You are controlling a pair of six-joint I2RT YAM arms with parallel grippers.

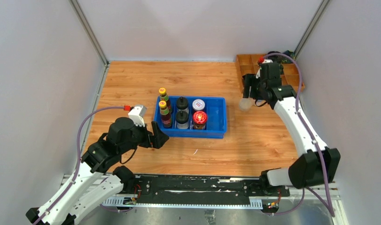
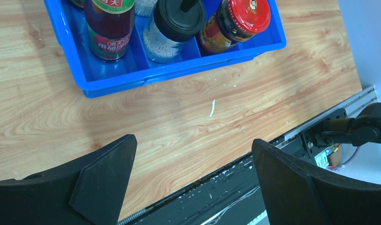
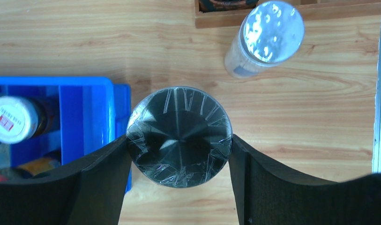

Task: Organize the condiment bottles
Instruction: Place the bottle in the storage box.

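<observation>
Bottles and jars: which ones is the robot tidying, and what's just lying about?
Job: two yellow-capped sauce bottles, two black-lidded shakers, white-lidded jar, red-lidded jar, gripped silver-lidded jar, second silver-lidded jar, blue bin.
Lying about: wooden tray, white scrap.

Upright in blue bin (image 1: 197, 133): yellow-capped sauce bottles (image 1: 162, 92) (image 1: 163, 105), black-lidded shakers (image 1: 182, 102) (image 1: 182, 116) at their three o'clock, then white-lidded jar (image 1: 198, 104), red-lidded jar (image 1: 199, 117). First silver-lidded jar (image 3: 179, 129) clamped in right hand (image 3: 179, 140); second silver-lidded jar (image 3: 272, 30) at its three o'clock.
</observation>
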